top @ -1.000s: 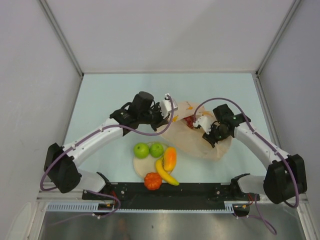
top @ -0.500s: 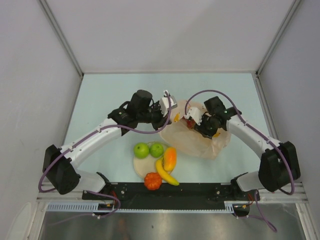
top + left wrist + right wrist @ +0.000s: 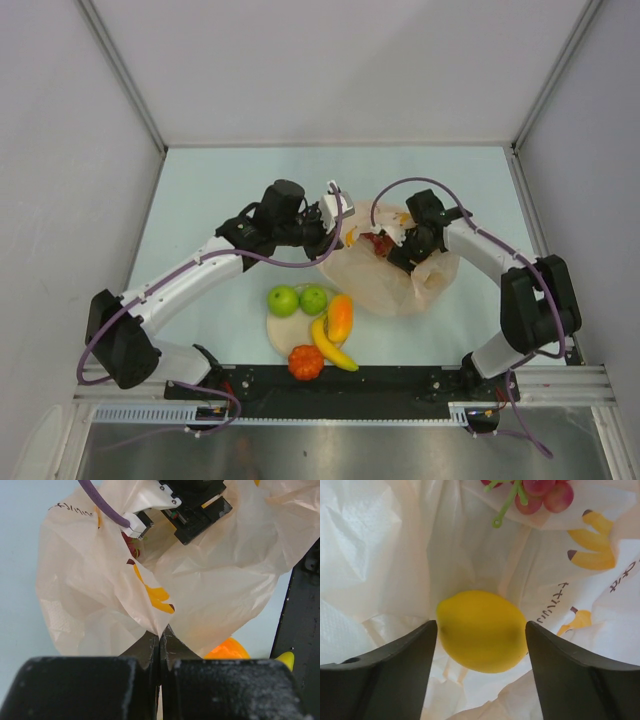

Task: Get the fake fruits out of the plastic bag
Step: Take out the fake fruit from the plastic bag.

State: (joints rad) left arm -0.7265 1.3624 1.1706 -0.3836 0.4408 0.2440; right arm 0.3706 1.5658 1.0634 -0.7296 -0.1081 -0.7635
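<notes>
The peach-pink plastic bag lies right of centre. My left gripper is shut on a pinch of its edge and holds the mouth up. My right gripper is inside the bag, open, with one finger on each side of the yellow lemon. The dark red grape bunch lies just beyond, also in the bag. Outside it, two green apples, the mango, the banana and the red-orange piece rest on or beside the beige plate.
The black rail with both arm bases runs along the near edge. Grey walls enclose the pale table on three sides. In the left wrist view the right arm's wrist reaches into the bag's mouth.
My right gripper has pushed further left into the bag and its jaws have opened wider around the lemon. The left gripper has kept its hold on the bag.
</notes>
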